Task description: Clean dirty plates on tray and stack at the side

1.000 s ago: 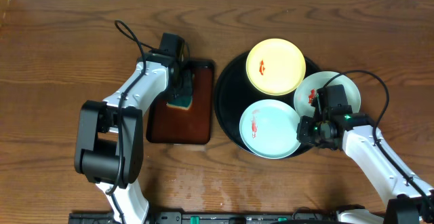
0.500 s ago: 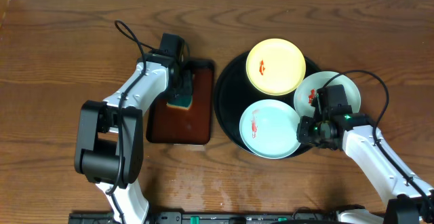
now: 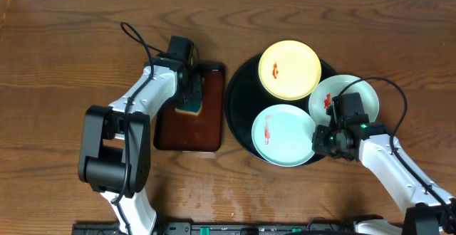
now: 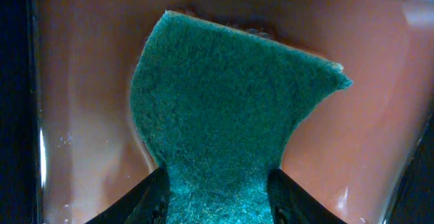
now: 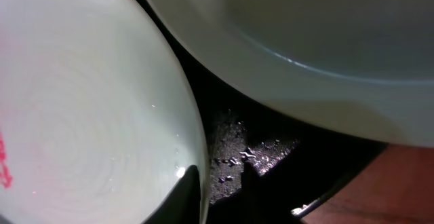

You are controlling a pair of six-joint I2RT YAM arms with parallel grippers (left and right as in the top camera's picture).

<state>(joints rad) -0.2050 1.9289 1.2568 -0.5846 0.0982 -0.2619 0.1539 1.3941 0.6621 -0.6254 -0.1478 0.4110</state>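
The black tray (image 3: 239, 100) sat right of the table's (image 3: 64, 64) centre, with all three plates on it and each showing a red-orange smear. The yellow plate (image 3: 289, 69) lay at the tray's 12 o'clock, its smear left of its middle. The mint plate (image 3: 283, 135) lay at 6 o'clock, with a streak down its left half. The paler plate (image 3: 349, 92) sat at 3 o'clock, hanging out over the tray's rim above the bare wood, with its smear at its own 9 o'clock edge. The right tool (image 3: 322, 138) was at the mint plate's 3 o'clock rim. From the right wrist camera, one finger (image 5: 188, 193) lay over that plate's (image 5: 81, 115) edge and the other stood just outside it above the wet black tray (image 5: 230, 163), with the paler plate (image 5: 325, 34) across the top. I could not tell whether this tool had clenched on the rim or only straddled it. At the black tray's 9 o'clock stood a brown tray (image 3: 171, 132), and the left tool (image 3: 191, 96) was down in it, grasping a green sponge (image 3: 191, 108). The left wrist camera showed the sponge (image 4: 224, 102) pinched narrow between that tool's (image 4: 220, 200) two fingers, fanning out wider beyond them over the glossy brown tray (image 4: 88, 115).
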